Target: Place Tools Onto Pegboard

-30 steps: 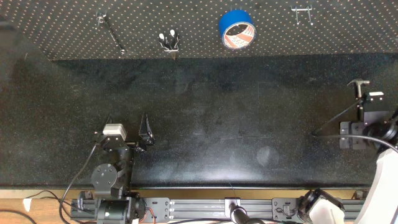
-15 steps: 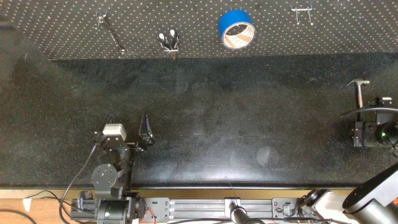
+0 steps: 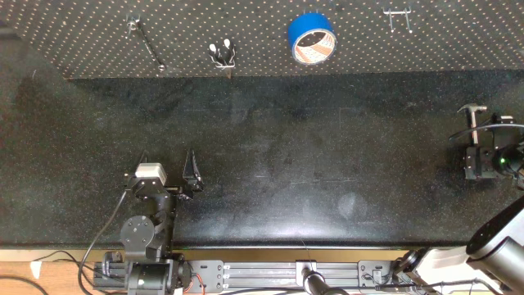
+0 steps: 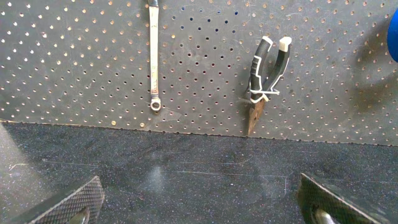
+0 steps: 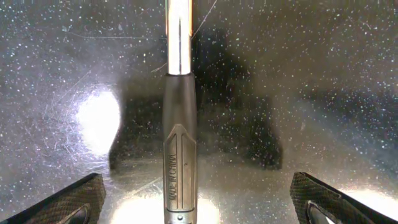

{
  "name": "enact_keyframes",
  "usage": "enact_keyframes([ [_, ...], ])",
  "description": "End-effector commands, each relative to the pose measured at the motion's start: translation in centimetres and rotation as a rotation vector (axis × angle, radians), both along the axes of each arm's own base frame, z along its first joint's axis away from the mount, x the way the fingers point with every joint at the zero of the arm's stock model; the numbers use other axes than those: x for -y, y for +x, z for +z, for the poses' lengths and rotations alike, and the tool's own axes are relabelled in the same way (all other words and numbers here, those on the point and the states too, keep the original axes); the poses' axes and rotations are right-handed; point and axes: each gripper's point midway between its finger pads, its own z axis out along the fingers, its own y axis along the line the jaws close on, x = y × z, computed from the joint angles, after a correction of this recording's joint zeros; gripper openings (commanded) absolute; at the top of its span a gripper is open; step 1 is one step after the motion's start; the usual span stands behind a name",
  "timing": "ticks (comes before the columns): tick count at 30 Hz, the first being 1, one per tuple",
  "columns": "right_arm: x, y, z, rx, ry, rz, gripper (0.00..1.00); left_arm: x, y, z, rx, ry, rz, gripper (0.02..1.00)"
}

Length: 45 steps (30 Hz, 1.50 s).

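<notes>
A hammer (image 3: 472, 115) lies on the black table at the far right, its head toward the pegboard (image 3: 82, 33). My right gripper (image 3: 483, 158) hangs over its handle. In the right wrist view the grey handle (image 5: 180, 155) runs between the two open fingers (image 5: 68, 204), nearer the left one, untouched. My left gripper (image 3: 192, 170) rests open low at the table's front left, facing the pegboard. On the board hang a wrench (image 4: 153, 56), pliers (image 4: 264, 78) and a blue tape roll (image 3: 311, 38).
A bare metal hook (image 3: 398, 16) sticks out of the pegboard at the upper right. The table's right edge is close to the hammer. The table (image 3: 311, 156) is open between the two arms.
My right arm swung its wrist round and moved up toward the hammer, so the gripper now points down over the handle. The left arm has kept still.
</notes>
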Motion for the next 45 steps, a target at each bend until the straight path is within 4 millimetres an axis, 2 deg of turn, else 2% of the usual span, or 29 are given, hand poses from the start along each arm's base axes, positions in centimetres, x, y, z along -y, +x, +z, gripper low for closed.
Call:
enact_keyframes([
  [1,-0.2,0.6,-0.6,-0.016,0.006,0.029,0.976,0.2,0.0,-0.1,0.0,0.012,-0.012,0.998],
  [7,0.1,0.5,-0.7,-0.037,-0.028,0.043,0.982,0.2,0.0,-0.1,0.0,0.012,-0.012,0.998],
  [11,0.1,0.5,-0.7,-0.037,-0.028,0.042,0.608,0.2,0.0,-0.1,0.0,0.012,-0.012,0.998],
  [13,0.1,0.5,-0.7,-0.037,-0.027,0.042,0.551,0.2,0.0,-0.1,0.0,0.012,-0.012,0.998],
  [15,0.1,0.5,-0.7,-0.037,-0.027,0.042,0.448,0.2,0.0,-0.1,0.0,0.012,-0.012,0.998],
  [19,-0.1,0.4,-0.7,-0.04,-0.026,0.083,0.397,0.2,0.0,-0.1,0.0,0.012,-0.012,0.998],
  [24,-1.5,0.5,-0.7,-0.022,0.038,0.13,0.349,0.2,0.0,-0.1,0.0,0.012,-0.012,0.996],
  [27,-1.5,0.5,-0.7,-0.019,0.035,0.13,0.246,0.2,0.0,-0.1,0.0,0.012,-0.012,0.998],
  [34,-1.4,0.6,-0.7,-0.018,0.032,0.131,0.187,0.2,0.0,-0.1,0.0,0.012,-0.012,0.998],
  [35,-1.4,0.6,-0.7,-0.018,0.033,0.13,0.143,0.2,0.0,-0.1,0.0,0.012,-0.012,0.996],
  [45,-1.4,0.6,-0.7,-0.017,0.033,0.13,0.104,0.2,0.0,-0.1,0.0,0.012,-0.012,0.998],
])
